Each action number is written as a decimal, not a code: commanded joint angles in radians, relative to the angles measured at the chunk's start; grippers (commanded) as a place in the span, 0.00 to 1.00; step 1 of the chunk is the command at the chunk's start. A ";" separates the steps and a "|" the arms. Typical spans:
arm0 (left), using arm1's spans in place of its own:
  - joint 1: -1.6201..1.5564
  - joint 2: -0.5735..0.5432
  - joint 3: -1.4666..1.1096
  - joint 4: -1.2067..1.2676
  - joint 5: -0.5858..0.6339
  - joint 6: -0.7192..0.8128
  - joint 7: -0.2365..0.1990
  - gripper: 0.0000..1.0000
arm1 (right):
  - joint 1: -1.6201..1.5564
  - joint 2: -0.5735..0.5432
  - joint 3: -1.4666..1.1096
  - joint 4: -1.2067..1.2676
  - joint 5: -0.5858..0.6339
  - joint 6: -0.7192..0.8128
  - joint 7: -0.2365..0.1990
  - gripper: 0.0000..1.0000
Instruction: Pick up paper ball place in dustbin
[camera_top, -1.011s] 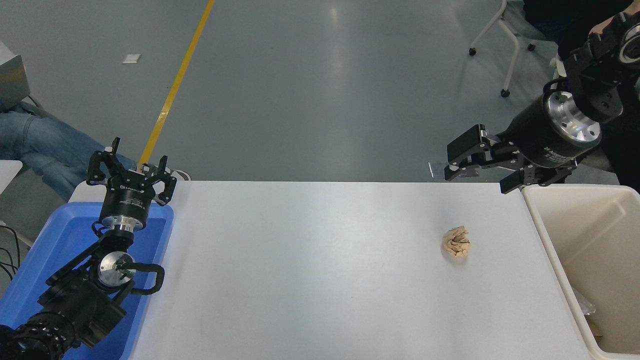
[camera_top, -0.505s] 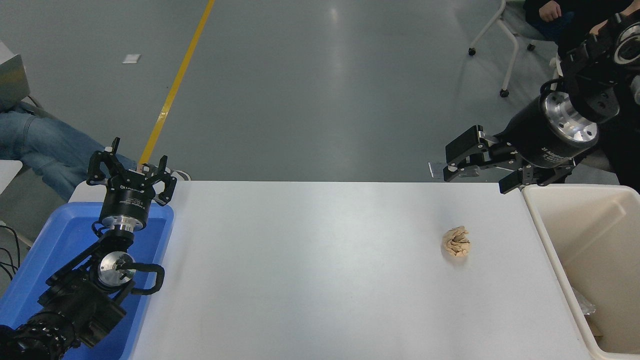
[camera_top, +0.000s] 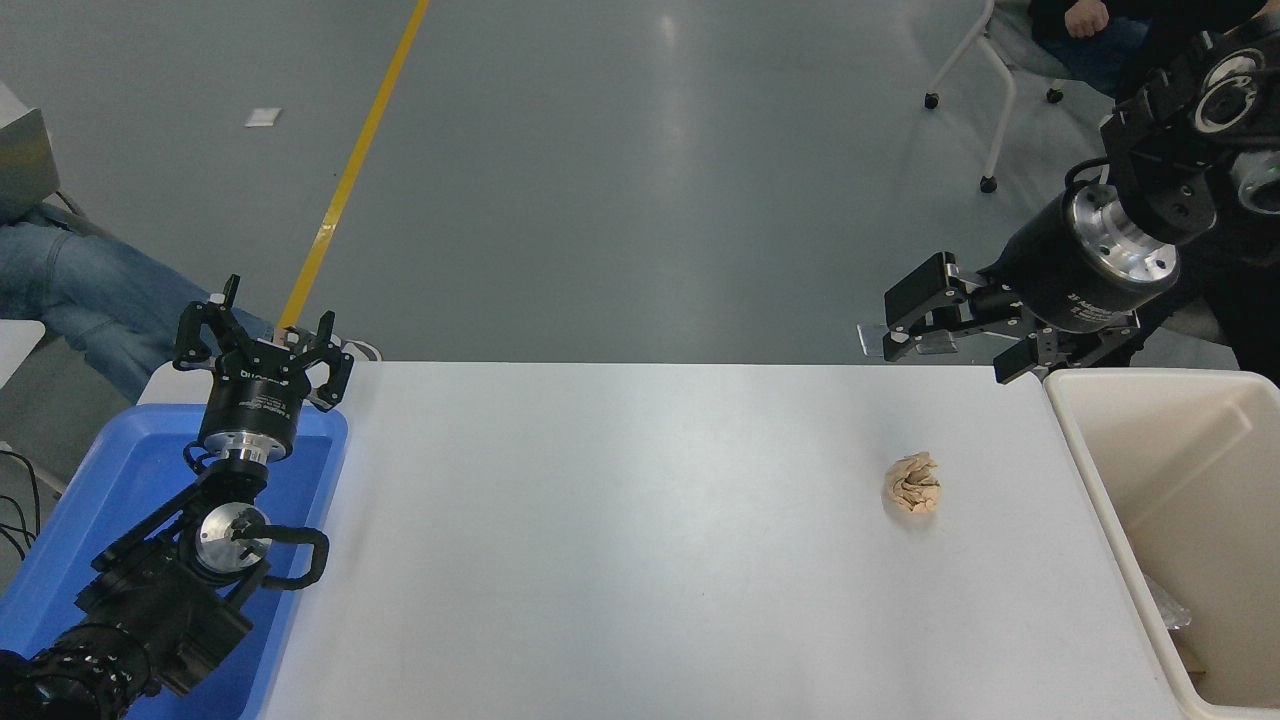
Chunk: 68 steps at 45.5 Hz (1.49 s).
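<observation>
A tan, creased paper ball (camera_top: 912, 484) lies on the white table (camera_top: 640, 540), right of the middle. The cream-white dustbin (camera_top: 1110, 500) stands at the table's right end, a little crumpled stuff lying in its bottom. My right gripper (camera_top: 948, 338) hangs open and empty above the table's far edge, up and slightly right of the ball and left of the dustbin's far corner. My left gripper (camera_top: 262, 342) is parked open over the blue tray at the lower left.
A shallow blue tray (camera_top: 120, 500) sits at the table's left end under the left arm. A person's jeans-clad legs (camera_top: 90, 300) are at the left edge. A wheeled chair frame (camera_top: 985, 90) and a seated person (camera_top: 1085, 20) are at the top right.
The right arm has drifted slightly left and up, its gripper still open. The chair at top right has shifted. The paper ball and left arm have not moved.
</observation>
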 joint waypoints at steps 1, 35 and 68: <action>0.000 0.000 0.000 0.000 0.000 0.000 0.000 0.99 | -0.050 0.046 0.000 -0.063 0.005 0.000 0.000 1.00; 0.000 0.000 0.000 0.000 0.000 0.000 0.000 0.99 | -0.157 0.056 -0.012 -0.189 0.037 -0.051 0.003 1.00; 0.000 0.000 0.000 0.000 0.000 0.000 0.000 0.99 | -0.548 0.269 -0.006 -0.596 0.038 -0.497 0.002 1.00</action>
